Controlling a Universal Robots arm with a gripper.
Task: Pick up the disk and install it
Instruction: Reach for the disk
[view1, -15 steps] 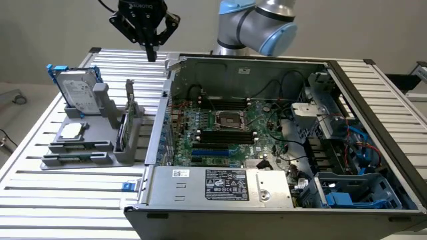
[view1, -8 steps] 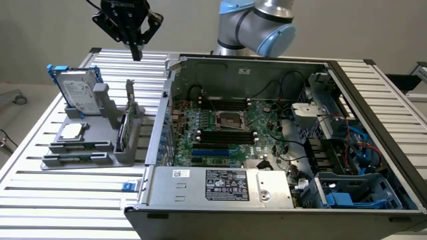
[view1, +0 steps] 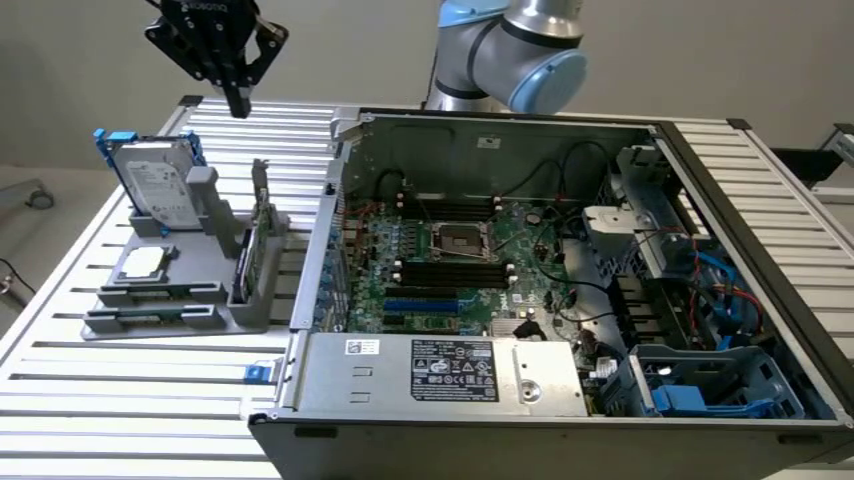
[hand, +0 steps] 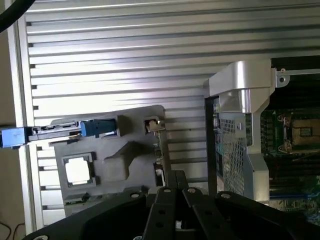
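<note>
Exterior view: the claw (view1: 238, 98) hangs above the counter (view1: 120, 400), fingers pressed together and holding nothing, near the disk (view1: 154, 185) but clear of it. The disk stands on edge in the grey holder (view1: 174, 318), long axis roughly upright, labelled face toward the camera. By my reading nothing of the task is done: the disk is neither lifted nor set into the open computer case (view1: 507, 135)

Wrist view: the claw (hand: 176, 182) looks down on the disk (hand: 65, 131), a thin edge-on strip with blue rails, beside the processor chip (hand: 77, 169)
</note>
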